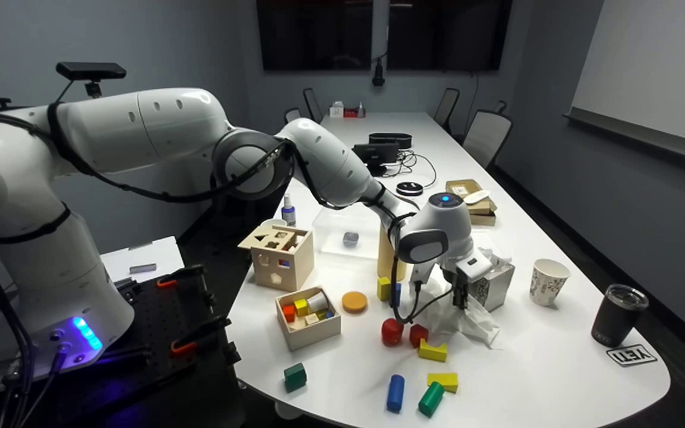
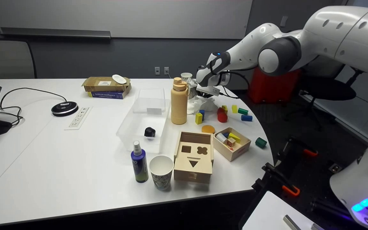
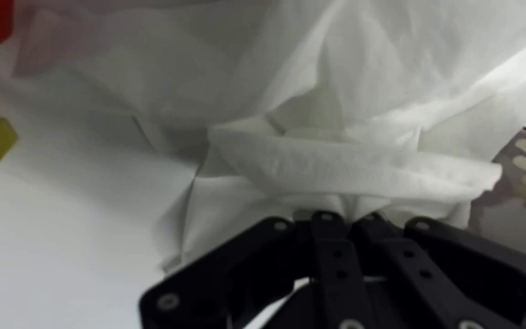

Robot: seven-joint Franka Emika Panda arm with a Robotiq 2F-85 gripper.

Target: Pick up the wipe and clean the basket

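The wipe (image 1: 476,326) is a crumpled white sheet on the table beside a grey tissue box (image 1: 493,285). It also shows in an exterior view (image 2: 200,104) and fills much of the wrist view (image 3: 345,169). My gripper (image 3: 349,221) points down with its fingers close together, and the wipe's folds are pinched between the tips. The gripper also shows in an exterior view (image 1: 460,300). The basket appears to be the clear plastic bin (image 2: 129,126), which holds a small dark object (image 2: 149,132). The bin also shows, partly hidden by the arm, in an exterior view (image 1: 330,244).
A peach bottle (image 2: 179,105) stands between the bin and the wipe. A wooden shape box (image 2: 193,153), a small block tray (image 2: 232,150), a spray bottle (image 2: 139,164) and a paper cup (image 2: 161,172) stand nearby. Loose blocks, including a red one (image 1: 392,331), lie near the gripper.
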